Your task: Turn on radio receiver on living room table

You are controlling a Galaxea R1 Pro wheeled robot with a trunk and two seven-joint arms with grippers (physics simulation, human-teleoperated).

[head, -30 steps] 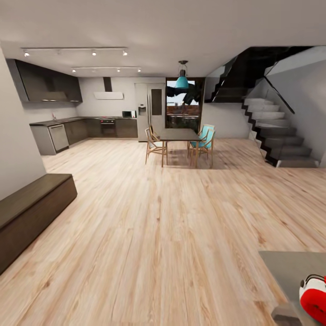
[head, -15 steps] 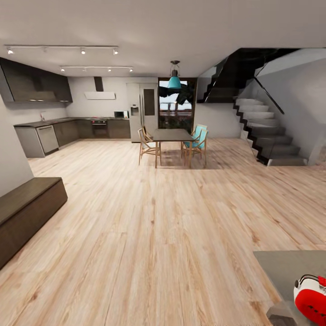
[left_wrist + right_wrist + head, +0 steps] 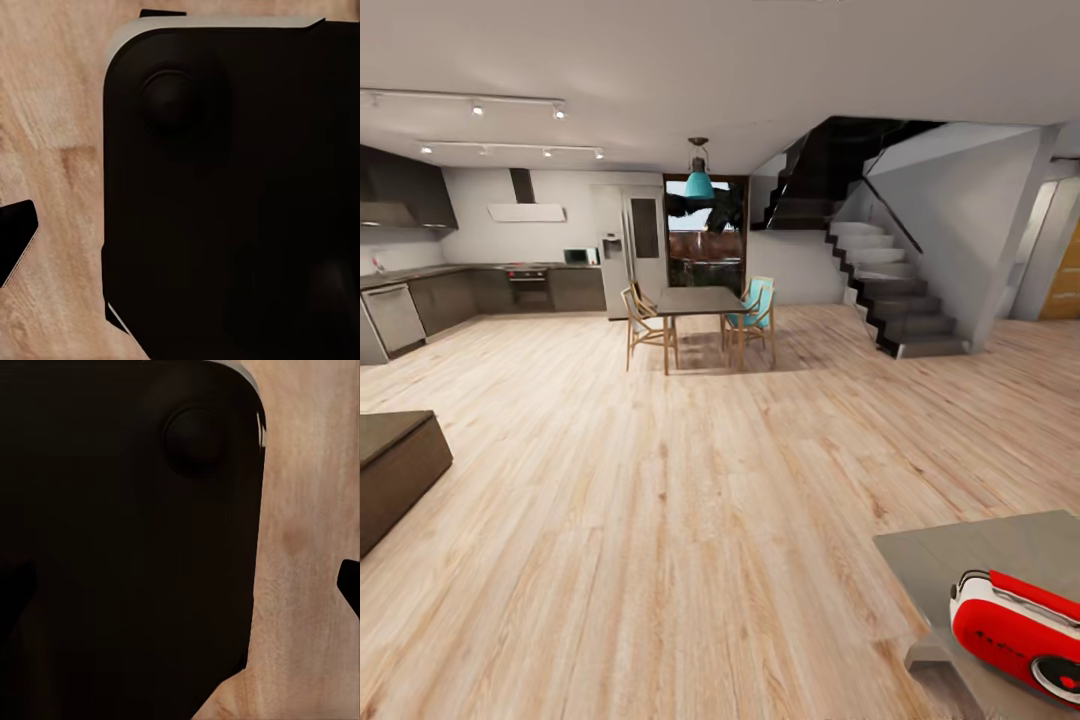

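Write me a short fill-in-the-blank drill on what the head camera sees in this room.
1. The radio receiver is mainly ____ in colour.
2. It lies on the grey table, at the picture's lower ____ corner.
3. The lamp hanging over the dining table is ____.

Missing words: red; right; teal

From my head camera, the grey desk [image 3: 1000, 550] sits at the lower right corner, its glossy top cut off by the frame edge. The red radio [image 3: 1022, 632] rests directly on it, near the end farthest from me, tilted so its face with the round dial points down and right. The desk stands on the light wood plank floor [image 3: 690, 500]. Farther off on that floor I see a dark dining table [image 3: 698, 300] with chairs [image 3: 643, 322] beside it.
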